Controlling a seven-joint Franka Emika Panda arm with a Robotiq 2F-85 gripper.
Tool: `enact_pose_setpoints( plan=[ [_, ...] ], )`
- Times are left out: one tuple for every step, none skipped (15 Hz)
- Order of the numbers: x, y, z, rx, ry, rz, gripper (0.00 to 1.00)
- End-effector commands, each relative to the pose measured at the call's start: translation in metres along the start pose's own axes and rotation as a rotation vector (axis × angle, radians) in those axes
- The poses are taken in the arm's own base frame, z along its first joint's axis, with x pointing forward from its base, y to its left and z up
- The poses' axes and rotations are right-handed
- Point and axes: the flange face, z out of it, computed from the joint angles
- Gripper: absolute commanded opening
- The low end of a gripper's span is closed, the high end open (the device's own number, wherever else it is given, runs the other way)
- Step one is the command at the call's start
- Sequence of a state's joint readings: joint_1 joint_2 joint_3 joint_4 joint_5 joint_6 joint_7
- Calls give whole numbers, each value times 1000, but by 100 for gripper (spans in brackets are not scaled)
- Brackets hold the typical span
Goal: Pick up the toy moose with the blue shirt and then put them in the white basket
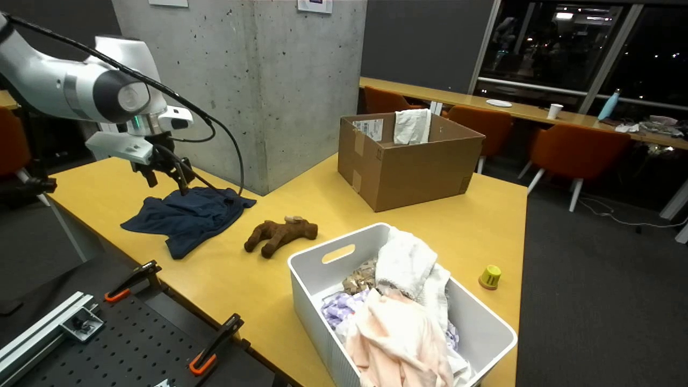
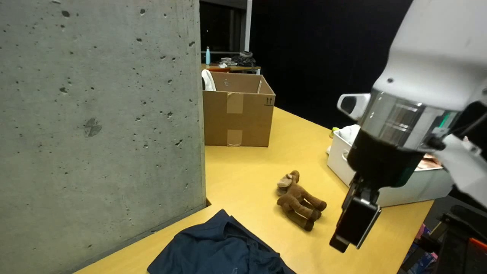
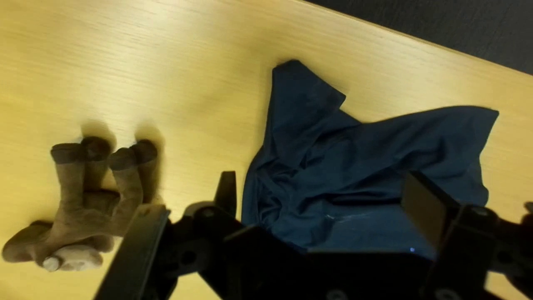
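Note:
The brown toy moose [image 1: 282, 235] with pale antlers lies on its side on the yellow table, also seen in an exterior view [image 2: 298, 199] and the wrist view [image 3: 89, 214]. It wears nothing. A dark navy blue shirt [image 1: 196, 215] lies crumpled beside it, also in an exterior view [image 2: 220, 251] and the wrist view [image 3: 333, 158]. My gripper [image 1: 167, 185] is open and empty above the shirt; its spread fingers show in the wrist view [image 3: 320, 179]. The white basket [image 1: 317, 322] holds white, peach and purple cloths; it is partly hidden behind the arm in an exterior view [image 2: 411, 190].
A cardboard box [image 1: 419, 172] with a white cloth over its rim stands at the back. A concrete pillar [image 1: 258, 97] rises by the shirt. A small yellow cup [image 1: 490, 277] stands near the table edge beyond the basket. Clamps [image 1: 217, 344] hold a black perforated board at the edge.

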State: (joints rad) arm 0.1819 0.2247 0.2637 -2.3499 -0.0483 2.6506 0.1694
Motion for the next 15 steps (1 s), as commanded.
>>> enact_pose_setpoints(
  plan=[
    [31, -8, 58, 35, -59, 1, 100],
    [34, -12, 71, 44, -75, 2, 100],
    [38, -14, 85, 49, -91, 5, 100],
    [42, -17, 96, 54, -102, 3, 100],
    [47, -20, 106, 52, -110, 5, 100],
    [54, -23, 115, 57, -114, -2, 100],
    [61, -25, 126, 55, -118, -4, 100],
    [67, -28, 133, 56, -125, -3, 100],
    [73, -28, 142, 53, -133, -1, 100],
    [78, -29, 148, 47, -143, 4, 100],
    [82, -29, 156, 43, -159, 7, 100],
    [86, -30, 163, 40, -173, 11, 100],
    [89, -30, 168, 36, -190, 13, 100],
    [92, -30, 175, 28, -208, 18, 100],
    [94, -30, 179, 25, -222, 21, 100]
  ],
)
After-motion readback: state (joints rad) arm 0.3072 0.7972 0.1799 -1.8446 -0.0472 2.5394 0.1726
